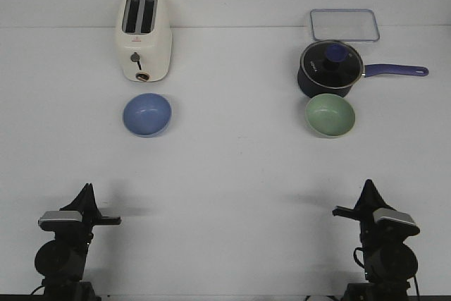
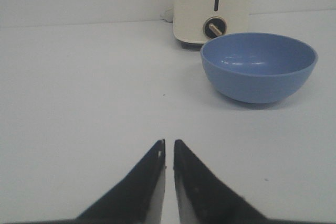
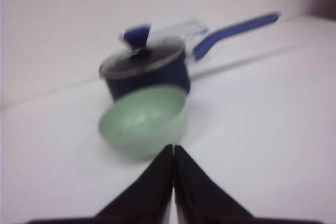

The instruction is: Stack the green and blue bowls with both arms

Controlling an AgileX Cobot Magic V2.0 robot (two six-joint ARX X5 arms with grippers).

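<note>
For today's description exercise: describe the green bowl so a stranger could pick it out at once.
Find the dark blue saucepan at the table's far right. The green bowl sits just in front of it, small, round and empty. The only other bowl is blue, by the toaster.

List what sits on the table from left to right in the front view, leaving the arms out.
Toaster → blue bowl → green bowl. The toaster and blue bowl nearly line up; the saucepan and clear lid overlap the green bowl's span, so I leave them unordered.
</note>
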